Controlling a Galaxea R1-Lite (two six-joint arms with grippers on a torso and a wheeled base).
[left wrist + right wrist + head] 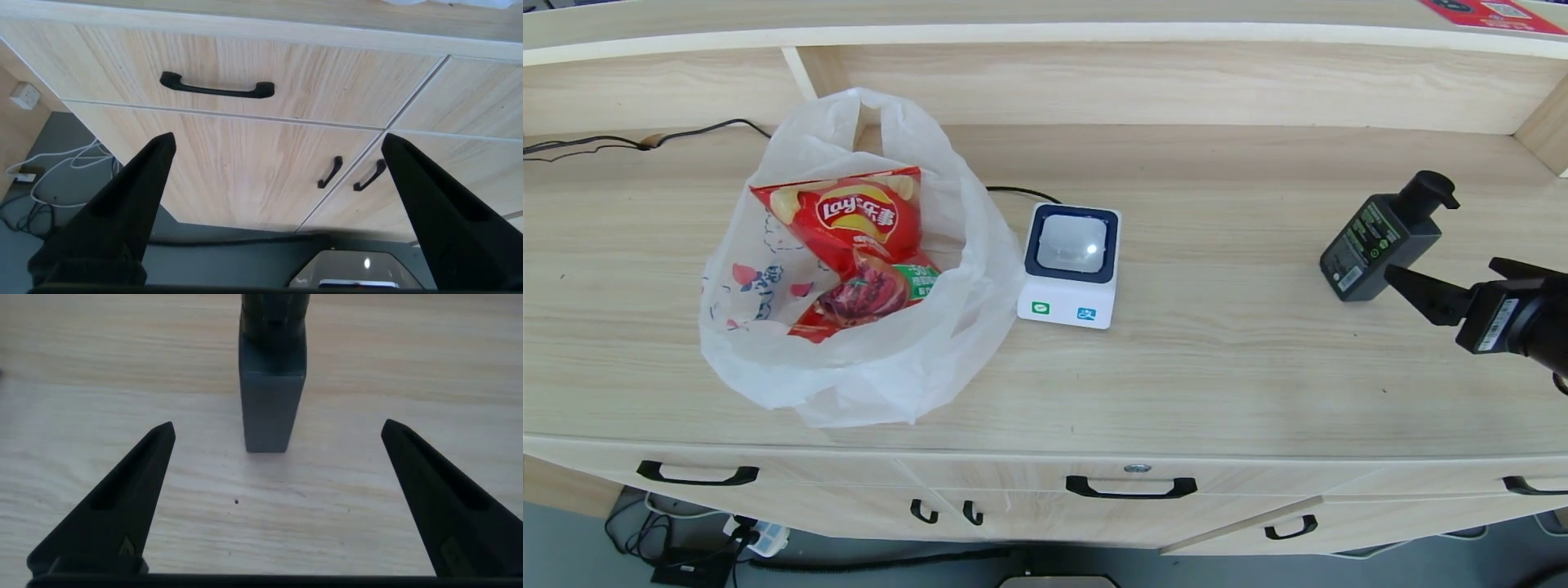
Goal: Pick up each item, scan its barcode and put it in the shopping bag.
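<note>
A dark grey pump bottle (pixel 1379 245) stands upright at the right of the wooden counter (pixel 1225 376), its black pump head on top. My right gripper (pixel 1441 271) hovers just in front of the bottle's base, open and holding nothing. From the right wrist, the bottle (pixel 272 400) stands ahead, in line with the gap of the right gripper (pixel 278 427). A white plastic shopping bag (pixel 768 359) stands open at the left, holding a red chips bag (pixel 854 216) and a red packet (pixel 866 292). My left gripper (pixel 278 147) is open, in front of the counter, facing the drawers.
A white scanner (pixel 1068 265) with a dark-rimmed window sits mid-counter just right of the bag, its black cable running behind. A raised wooden shelf wall closes the back. Drawer fronts with black handles (pixel 216 86) run under the counter's front edge.
</note>
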